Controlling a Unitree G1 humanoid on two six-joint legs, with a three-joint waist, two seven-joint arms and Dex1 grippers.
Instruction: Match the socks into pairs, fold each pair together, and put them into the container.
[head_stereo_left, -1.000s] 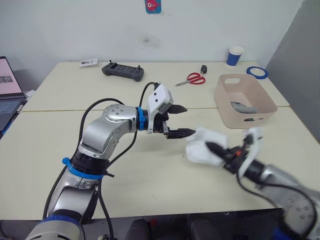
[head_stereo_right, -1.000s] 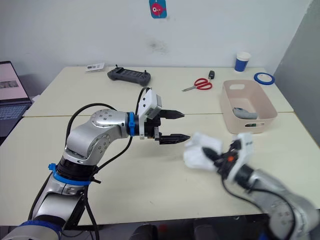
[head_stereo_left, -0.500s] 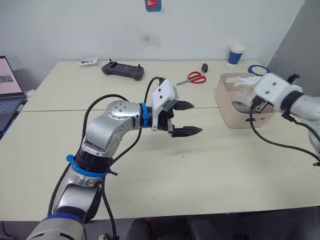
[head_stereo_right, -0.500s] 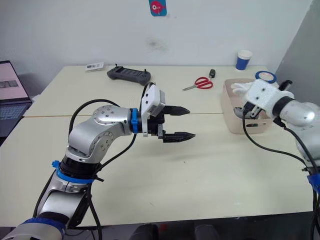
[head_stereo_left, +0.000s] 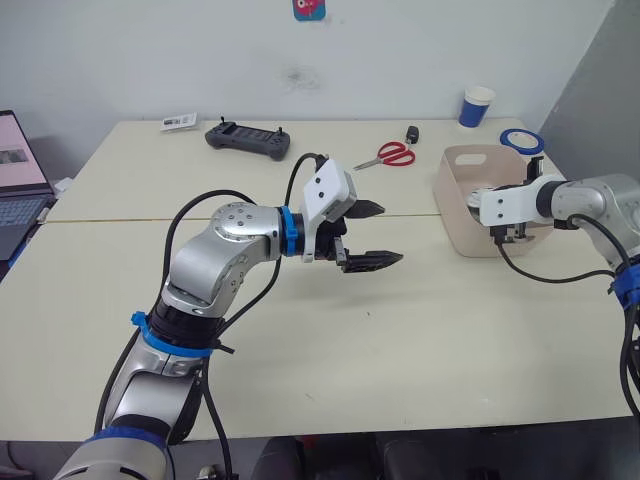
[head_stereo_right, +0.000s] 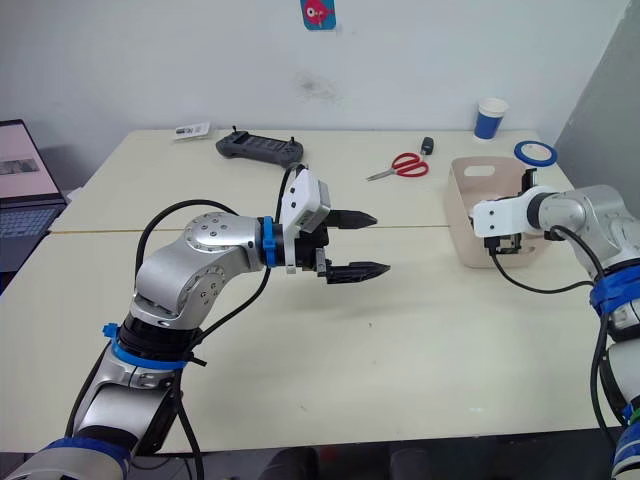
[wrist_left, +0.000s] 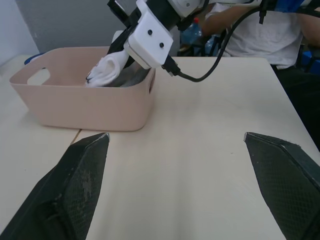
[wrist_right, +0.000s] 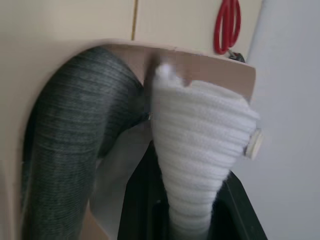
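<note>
1. The table (head_stereo_left: 300, 350) has a pale cream top, with a seam that runs across it under the left gripper (head_stereo_left: 375, 235).
2. The pink container (head_stereo_left: 455, 215) stands on the table beyond the left gripper's tips, on the side of the right gripper (wrist_left: 117, 50).
3. Red scissors (head_stereo_left: 385, 155) lie farther back than the left gripper, and a small dark object (head_stereo_left: 410, 133) is just beside them.
4. A black controller (head_stereo_left: 248, 141) and a small card (head_stereo_left: 178, 123) lie near the far edge.
5. A blue paper cup (head_stereo_left: 477, 106) and a blue tape ring (head_stereo_left: 522, 141) are behind the container.
</note>
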